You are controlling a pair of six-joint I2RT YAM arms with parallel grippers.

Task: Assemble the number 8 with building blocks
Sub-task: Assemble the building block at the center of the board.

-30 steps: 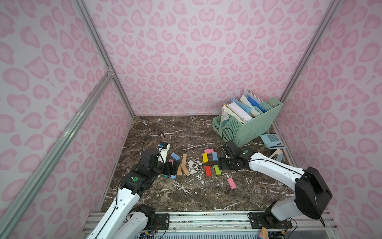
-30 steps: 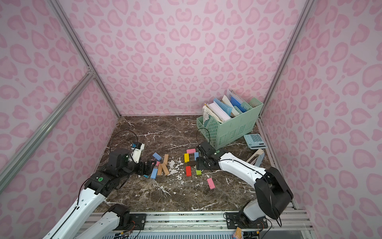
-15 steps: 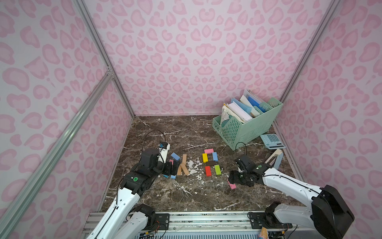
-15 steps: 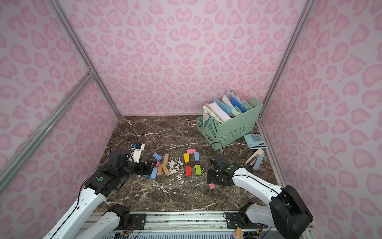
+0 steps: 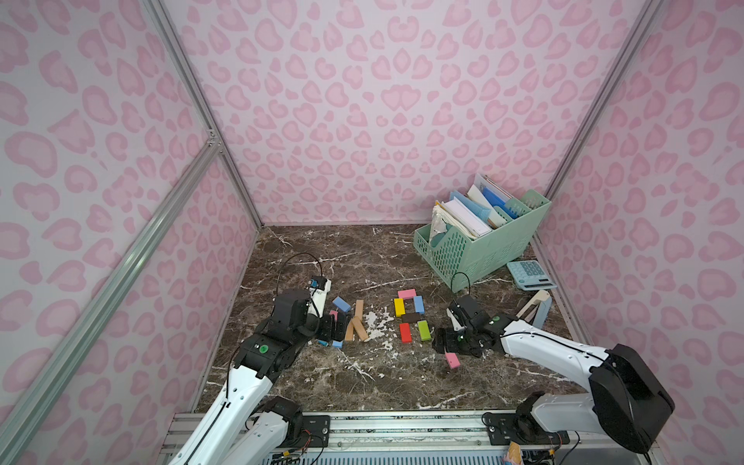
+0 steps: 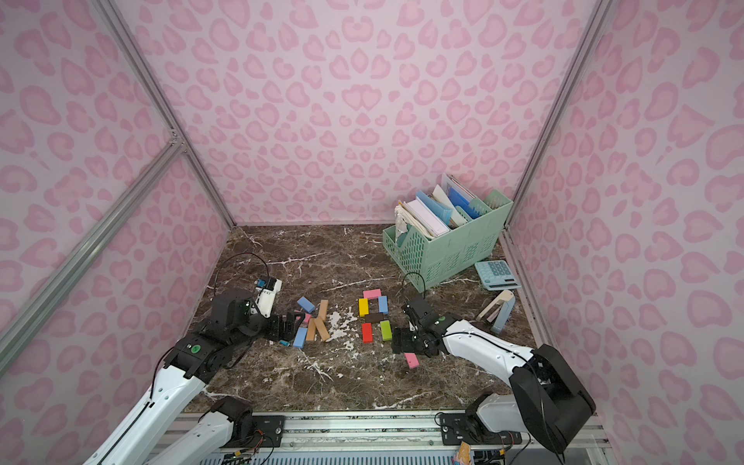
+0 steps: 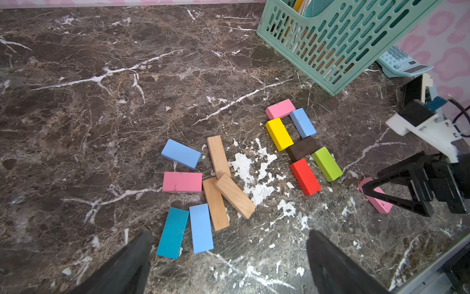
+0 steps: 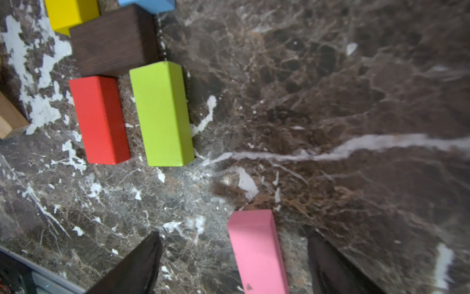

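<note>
Both the left gripper (image 7: 229, 232) and right gripper (image 8: 233, 235) are held spread, a loose pink block (image 8: 254, 249) being straddled untouched by the latter.

The dark brown marble-look tabletop (image 7: 101, 114) has a smooth, faintly sheeny face with white veins and rough, chipped white patches. The tan wooden blocks (image 7: 234, 196) are bare and show fine grain. The dark brown rectangular block (image 8: 114, 40) shows wood grain too. The red block (image 8: 98, 119), lime-green block (image 8: 161, 114) and pink block (image 8: 256, 252) carry smooth matt paint. The mint-green perforated file basket (image 7: 343, 43) looks like moulded plastic and holds white paper sheets (image 5: 463, 217). The silvery frame rails (image 5: 108, 282) look like brushed metal.
</note>
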